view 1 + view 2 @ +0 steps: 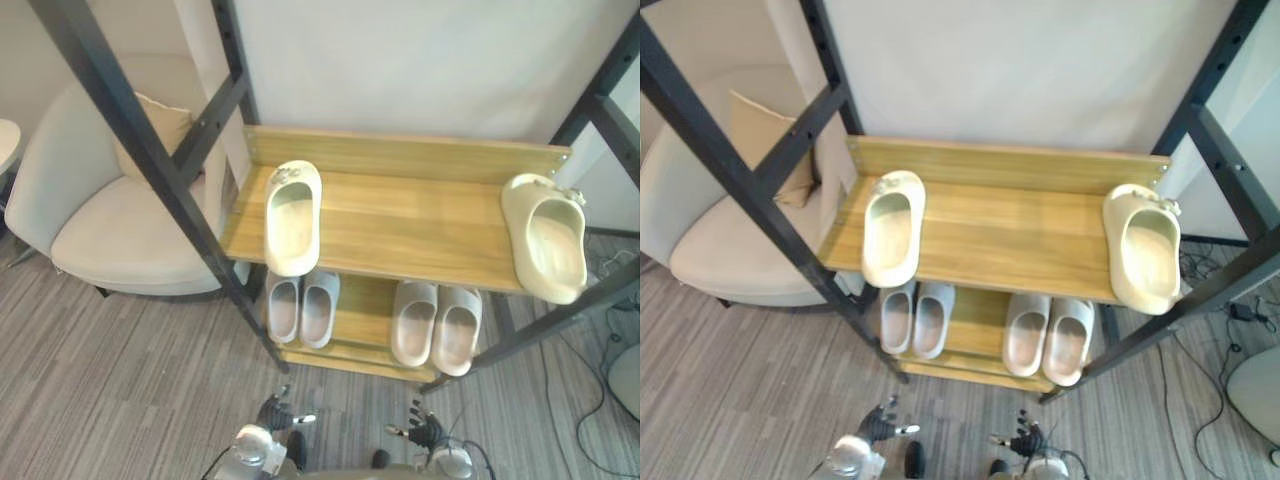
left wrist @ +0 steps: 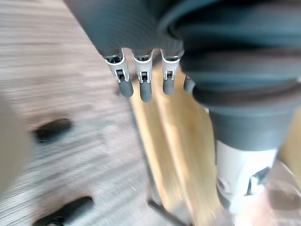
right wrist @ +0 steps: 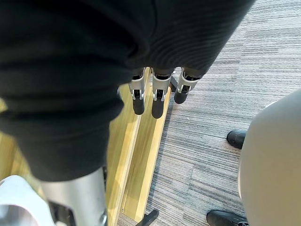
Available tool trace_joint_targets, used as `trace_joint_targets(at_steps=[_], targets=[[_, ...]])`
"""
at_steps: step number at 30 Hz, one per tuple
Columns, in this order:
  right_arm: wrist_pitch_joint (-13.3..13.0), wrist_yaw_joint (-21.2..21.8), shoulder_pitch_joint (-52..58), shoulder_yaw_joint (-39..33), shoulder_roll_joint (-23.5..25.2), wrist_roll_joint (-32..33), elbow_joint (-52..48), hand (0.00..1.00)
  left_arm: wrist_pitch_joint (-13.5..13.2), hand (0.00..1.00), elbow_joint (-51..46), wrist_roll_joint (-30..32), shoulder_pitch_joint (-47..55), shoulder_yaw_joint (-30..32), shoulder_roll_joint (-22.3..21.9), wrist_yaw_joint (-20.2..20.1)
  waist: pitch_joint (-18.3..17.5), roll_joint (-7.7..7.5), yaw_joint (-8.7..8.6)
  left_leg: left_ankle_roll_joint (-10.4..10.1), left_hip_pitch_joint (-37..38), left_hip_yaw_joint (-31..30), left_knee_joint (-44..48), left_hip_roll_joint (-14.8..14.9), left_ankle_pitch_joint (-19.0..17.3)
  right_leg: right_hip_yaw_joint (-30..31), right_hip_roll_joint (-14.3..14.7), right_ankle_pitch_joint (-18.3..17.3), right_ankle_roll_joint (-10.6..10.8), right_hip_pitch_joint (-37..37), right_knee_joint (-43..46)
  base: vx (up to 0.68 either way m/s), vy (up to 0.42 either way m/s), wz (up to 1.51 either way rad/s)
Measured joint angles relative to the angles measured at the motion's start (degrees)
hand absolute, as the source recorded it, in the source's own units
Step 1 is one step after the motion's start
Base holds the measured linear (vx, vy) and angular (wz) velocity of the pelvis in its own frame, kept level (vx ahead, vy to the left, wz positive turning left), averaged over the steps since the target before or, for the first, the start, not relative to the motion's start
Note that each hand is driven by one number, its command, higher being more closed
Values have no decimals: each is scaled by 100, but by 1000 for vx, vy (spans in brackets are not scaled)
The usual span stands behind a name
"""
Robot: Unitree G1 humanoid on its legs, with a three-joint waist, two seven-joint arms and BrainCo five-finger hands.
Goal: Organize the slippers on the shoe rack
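A wooden shoe rack [image 1: 400,225] stands ahead with two shelves. On its top shelf lie two cream slippers far apart: one at the left end [image 1: 292,215] and one at the right end [image 1: 548,238], hanging slightly over the front edge. The lower shelf [image 1: 362,325] holds a pale pair on the left [image 1: 301,306] and another pale pair on the right [image 1: 437,324]. My left hand [image 1: 275,412] and right hand [image 1: 425,430] hang low over the carpet in front of the rack. Both are open and hold nothing; straight fingers [image 2: 141,82] [image 3: 157,96] show in the wrist views.
Black metal frame bars [image 1: 150,165] slant across the rack's left front, and more bars [image 1: 560,320] cross its right side. A light armchair [image 1: 110,225] with a cushion [image 1: 160,125] stands to the left. Cables [image 1: 600,265] and a round white object [image 1: 625,380] lie on the right.
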Motion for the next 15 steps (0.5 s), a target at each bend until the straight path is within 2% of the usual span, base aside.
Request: trace_joint_targets(at_steps=[7,10,15], targets=[[-10,1,-45,56,-19,2,62,0,-123,0,-2150,-862,123,-929,117,-481,-58,92,0,14,50,-28,-3,-42,7,-23,-36,25,29,101,-92,-8,17,3],[-35,3,-72,103,-77,2,143,0,-139,0,-2746,-1337,118,-1097,245,-586,-102,155,-3,13,50,-30,-6,-41,6,-24,-32,33,23,120,-129,0,0,0],[-38,18,-73,252,-180,3,143,0,-236,0,-3354,-1823,19,-1253,255,-556,-114,167,-9,12,69,-78,-5,-38,5,-50,-23,46,18,181,-173,13,-3,5]])
